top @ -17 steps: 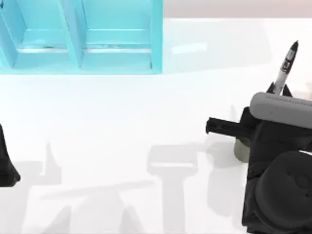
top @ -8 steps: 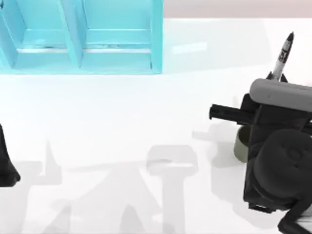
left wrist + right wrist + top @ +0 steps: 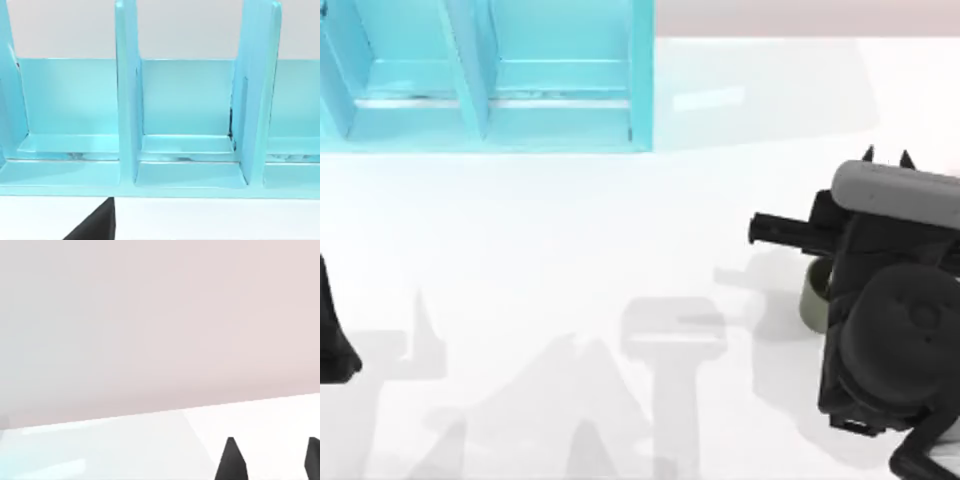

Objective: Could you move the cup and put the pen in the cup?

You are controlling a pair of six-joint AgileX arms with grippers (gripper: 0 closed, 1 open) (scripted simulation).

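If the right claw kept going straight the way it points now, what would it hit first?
Nothing, as far as the views show. The right claw points toward the table's far edge, and the right wrist view shows bare tabletop, then wall, past its fingertips. The cup lies behind it under the arm. Depth is uncertain.

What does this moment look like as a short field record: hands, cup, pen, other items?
right hand: at the table's right side, just beyond the cup, fingertips apart, nothing between them
left hand: parked at the table's left edge
cup: olive green, upright on the table, partly under the right arm
pen: hidden; whether it is in the cup cannot be told
other: blue shelf unit at the table's far left
table: white
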